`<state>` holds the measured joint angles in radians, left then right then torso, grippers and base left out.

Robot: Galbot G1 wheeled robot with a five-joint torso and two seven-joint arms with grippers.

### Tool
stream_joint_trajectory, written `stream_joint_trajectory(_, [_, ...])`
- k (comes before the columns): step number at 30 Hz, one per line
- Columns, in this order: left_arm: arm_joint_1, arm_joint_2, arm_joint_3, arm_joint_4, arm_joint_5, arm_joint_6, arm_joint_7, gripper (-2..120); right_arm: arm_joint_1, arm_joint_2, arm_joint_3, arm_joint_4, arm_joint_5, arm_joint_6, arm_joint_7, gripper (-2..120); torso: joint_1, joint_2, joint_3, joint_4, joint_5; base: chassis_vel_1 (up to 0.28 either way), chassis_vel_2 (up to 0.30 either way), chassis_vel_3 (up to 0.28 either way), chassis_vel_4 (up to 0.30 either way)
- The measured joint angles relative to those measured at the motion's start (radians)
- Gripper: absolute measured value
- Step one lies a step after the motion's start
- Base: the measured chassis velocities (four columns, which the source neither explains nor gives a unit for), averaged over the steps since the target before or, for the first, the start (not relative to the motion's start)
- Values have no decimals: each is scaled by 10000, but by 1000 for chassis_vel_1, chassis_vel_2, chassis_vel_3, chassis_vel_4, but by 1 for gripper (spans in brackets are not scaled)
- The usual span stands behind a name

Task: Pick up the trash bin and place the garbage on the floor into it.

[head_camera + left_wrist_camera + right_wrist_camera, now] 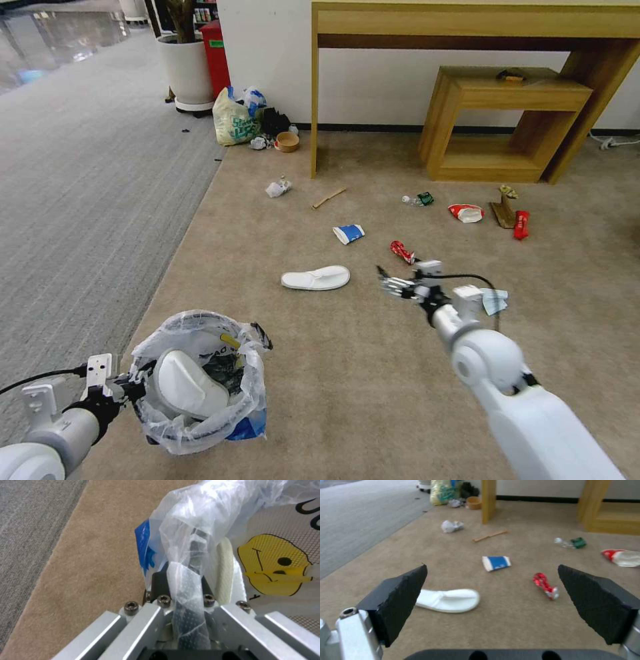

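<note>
Head view: bag-lined white trash bin

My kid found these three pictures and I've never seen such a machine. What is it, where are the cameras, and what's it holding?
It is a wheeled robot with two arms. One picture looks down from its head; the other two come from cameras on its wrists. The left pincer is shut on the rim of the trash bin, which already holds a white slipper. The right pincer is open above the floor, where another slipper, a paper cup and a crushed can lie.
</note>
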<state>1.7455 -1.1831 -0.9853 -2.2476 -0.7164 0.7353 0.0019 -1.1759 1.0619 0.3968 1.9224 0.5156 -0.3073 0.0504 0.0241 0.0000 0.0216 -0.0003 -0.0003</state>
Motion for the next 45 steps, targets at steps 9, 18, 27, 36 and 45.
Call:
stream_joint_trajectory(9, [-6,14,103,30,100,1,1,0,-606,186,364,157,-194,99,-71,100,0,0,1,2,0,-113,102,102,-98])
stream_joint_trajectory(18, [-39,27,119,126,101,0,48,0,-739,358,228,157,-341,123,-69,100,1,0,2,2,-3,-142,133,134,-141])
stream_joint_trajectory(27, [-99,63,101,216,93,0,118,0,-698,622,-179,73,-469,130,-26,100,1,0,1,3,0,-128,126,115,-117])
stream_joint_trajectory(36, [-131,54,87,308,86,0,139,0,-667,782,-365,-43,-578,145,-17,100,2,-1,2,1,-3,-124,137,132,-137])
stream_joint_trajectory(45, [-174,116,51,362,63,0,139,0,-684,753,-389,-136,-627,198,-53,100,2,0,2,2,2,-139,140,145,-140])
